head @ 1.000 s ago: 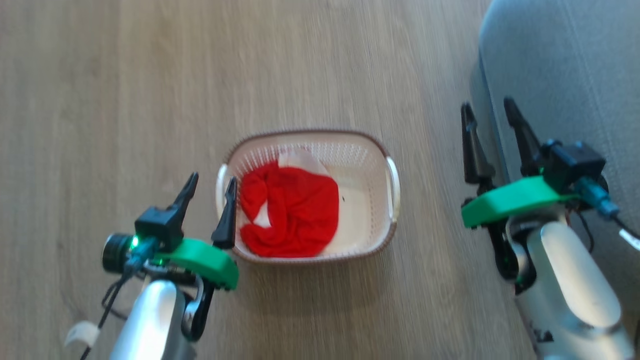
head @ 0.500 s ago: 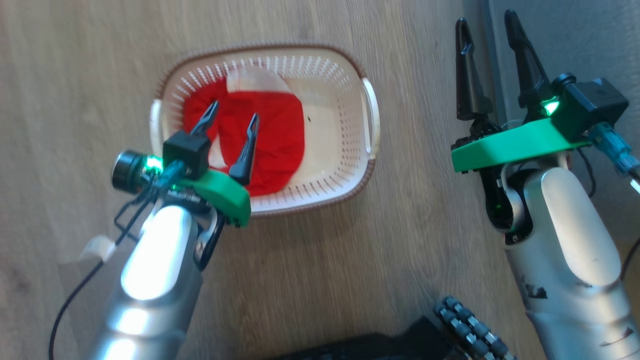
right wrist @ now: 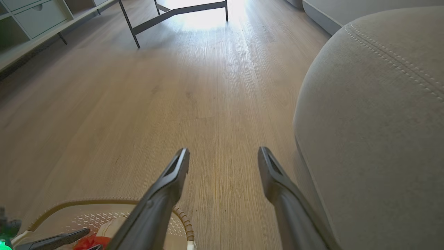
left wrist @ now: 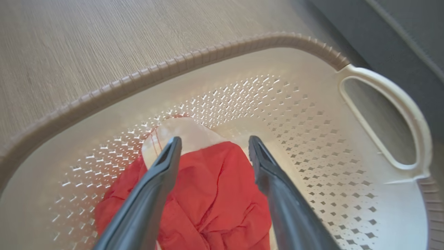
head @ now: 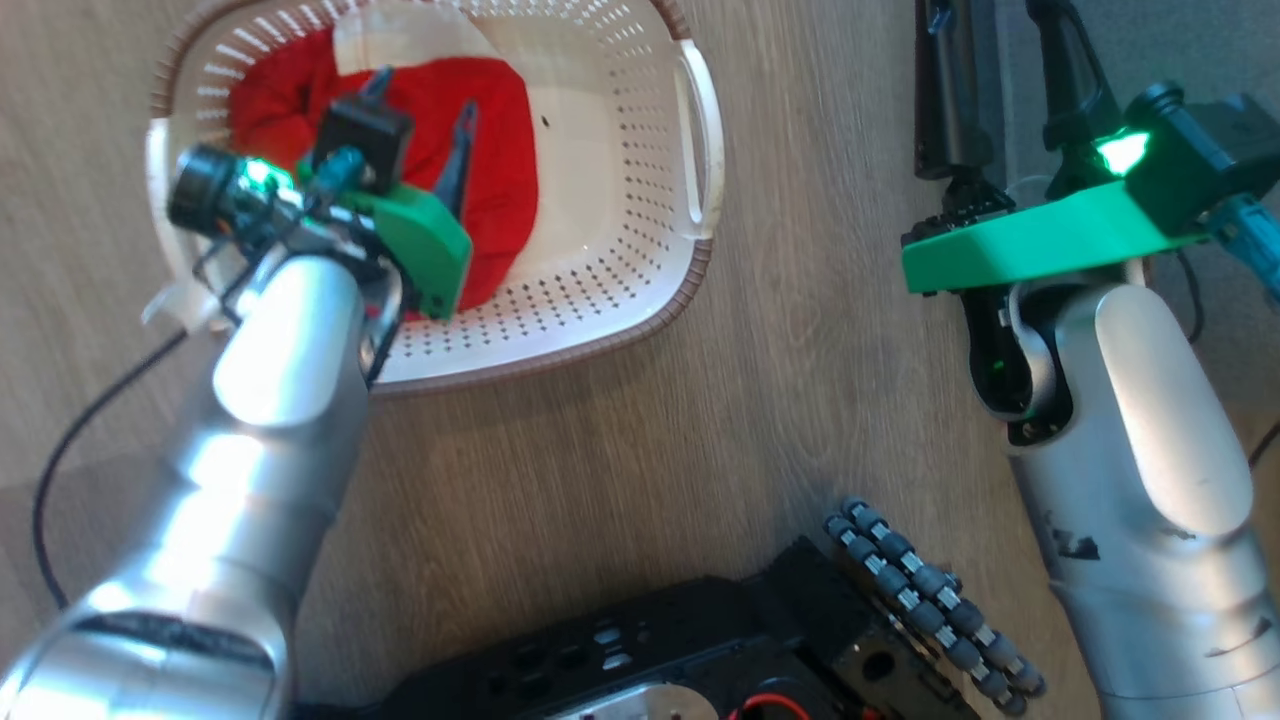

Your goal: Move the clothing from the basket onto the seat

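The cream perforated basket [head: 600,345] with a brown rim stands on the wood floor at the upper left. Red clothing [head: 500,150] with a white panel [left wrist: 187,132] lies bunched in its left half. My left gripper [head: 424,92] is inside the basket, open, its fingers straddling the top of the red clothing [left wrist: 215,187] with nothing pinched; in the left wrist view the left gripper [left wrist: 214,139] points down at the red clothing. My right gripper [head: 1000,40] hovers open and empty above the floor beside the grey seat [head: 1200,40]. The right gripper [right wrist: 223,151] has the seat [right wrist: 374,121] on its right.
My black base with its roller wheel [head: 930,600] fills the bottom of the head view. A black cable [head: 60,450] trails from the left arm. Far ahead stand dark table legs [right wrist: 173,14] and a low shelf unit [right wrist: 34,14]. Bare wood floor [right wrist: 138,104] lies between basket and seat.
The head camera has dipped, shifting the whole scene up. My left gripper has gone from outside the basket's left rim to inside it, over the clothing, still open. The right gripper stays by the seat.
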You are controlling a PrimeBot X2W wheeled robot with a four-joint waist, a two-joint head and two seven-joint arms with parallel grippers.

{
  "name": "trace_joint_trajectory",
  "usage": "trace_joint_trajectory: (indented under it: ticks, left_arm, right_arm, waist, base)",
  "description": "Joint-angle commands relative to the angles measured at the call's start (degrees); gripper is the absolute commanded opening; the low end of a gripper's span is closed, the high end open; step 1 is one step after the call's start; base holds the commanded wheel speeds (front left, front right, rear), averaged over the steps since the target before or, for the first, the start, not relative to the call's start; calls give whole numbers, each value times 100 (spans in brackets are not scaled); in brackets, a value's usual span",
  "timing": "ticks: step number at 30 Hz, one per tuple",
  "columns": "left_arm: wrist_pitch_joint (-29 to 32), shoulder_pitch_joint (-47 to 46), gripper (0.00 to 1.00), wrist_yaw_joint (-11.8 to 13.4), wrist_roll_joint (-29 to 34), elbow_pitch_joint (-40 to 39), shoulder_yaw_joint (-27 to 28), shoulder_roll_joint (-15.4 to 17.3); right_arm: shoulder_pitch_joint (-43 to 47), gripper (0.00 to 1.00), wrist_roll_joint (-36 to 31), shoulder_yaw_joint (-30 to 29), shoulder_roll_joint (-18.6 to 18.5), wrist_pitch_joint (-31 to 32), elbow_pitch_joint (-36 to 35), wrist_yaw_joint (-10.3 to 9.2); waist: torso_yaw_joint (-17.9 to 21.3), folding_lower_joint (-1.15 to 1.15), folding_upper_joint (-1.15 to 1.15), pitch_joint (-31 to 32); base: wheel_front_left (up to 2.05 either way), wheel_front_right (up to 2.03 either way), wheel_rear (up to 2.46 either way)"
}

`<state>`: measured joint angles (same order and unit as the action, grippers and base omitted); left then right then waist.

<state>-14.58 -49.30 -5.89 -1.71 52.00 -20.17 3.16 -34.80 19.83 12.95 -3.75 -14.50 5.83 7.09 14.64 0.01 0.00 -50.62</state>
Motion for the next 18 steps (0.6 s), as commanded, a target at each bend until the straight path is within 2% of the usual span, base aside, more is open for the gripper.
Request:
trace_joint_trajectory:
  ticks: [1, 9, 18]
  left_arm:
    - [38, -96, 100, 89, 90, 90, 29, 102]
    - [570, -935, 100, 459, 413, 1179, -212, 188]
    - [915, -1472, 100, 905, 621, 1799, -417, 265]
  right_arm:
    - [124, 100, 73, 98, 85, -50, -201, 40]
    - [146, 100, 303, 156, 86, -50, -244, 40]
    - [196, 100, 516, 166, 87, -50, -259, 40]
  waist:
    - [116, -1, 0, -173]
    - [314, -1, 0, -410]
    - [426, -1, 0, -610]
  base:
    - [0, 0, 0]
    - [0, 0, 0]
    - [0, 0, 0]
